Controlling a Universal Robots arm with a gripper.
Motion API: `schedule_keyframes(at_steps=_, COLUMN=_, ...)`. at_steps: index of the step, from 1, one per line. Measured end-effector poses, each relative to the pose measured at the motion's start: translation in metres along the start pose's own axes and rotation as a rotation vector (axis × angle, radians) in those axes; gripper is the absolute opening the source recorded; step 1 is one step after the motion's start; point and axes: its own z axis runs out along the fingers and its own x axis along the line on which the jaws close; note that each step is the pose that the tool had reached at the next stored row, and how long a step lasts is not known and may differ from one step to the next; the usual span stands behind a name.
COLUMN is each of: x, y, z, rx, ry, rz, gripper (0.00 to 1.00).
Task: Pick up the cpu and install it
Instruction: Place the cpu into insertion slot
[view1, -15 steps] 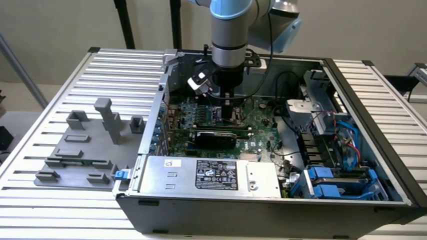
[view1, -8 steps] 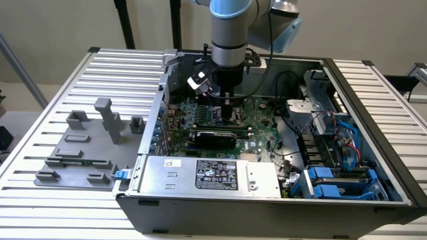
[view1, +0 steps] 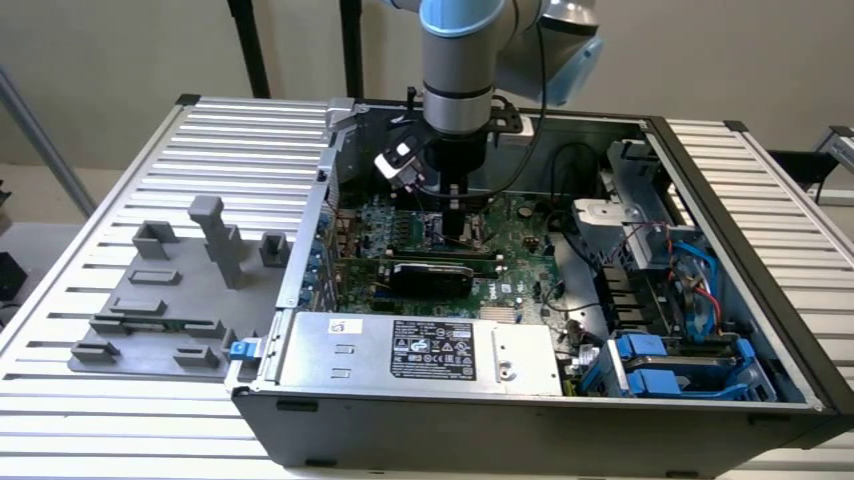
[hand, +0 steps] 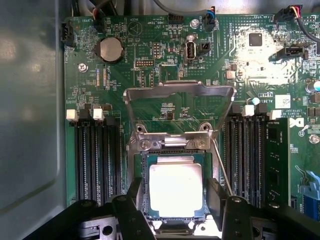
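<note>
The claw (hand: 175, 199) is open over the cpu (hand: 176, 186), not holding it: thin, stiff, light, probably easily damaged.

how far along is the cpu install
Looks done: the cpu lies squarely within the socket frame on the motherboard. The gripper hangs right over it, low inside the computer case; it does not grip the chip. Not done: the metal load plate stands raised, not clamped over the cpu.
</note>
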Motion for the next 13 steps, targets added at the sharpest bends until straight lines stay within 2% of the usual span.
schedule_keyframes(at_steps=4, x=-0.0016, y=-0.0002, z=0.0000, rx=0.0007, ry=0.0160, rz=0.001, gripper=0.63)
schedule_keyframes(at_steps=7, x=-0.0022, y=-0.0009, z=0.0000, rx=0.0012, ry=0.0251, rz=0.002, gripper=0.63)
schedule_keyframes(at_steps=10, x=-0.0027, y=-0.0013, z=-0.0001, rx=0.0015, ry=0.0312, rz=0.002, gripper=0.63)
schedule_keyframes(at_steps=13, x=-0.0034, y=-0.0016, z=0.0000, rx=0.0016, ry=0.0339, rz=0.002, gripper=0.63)
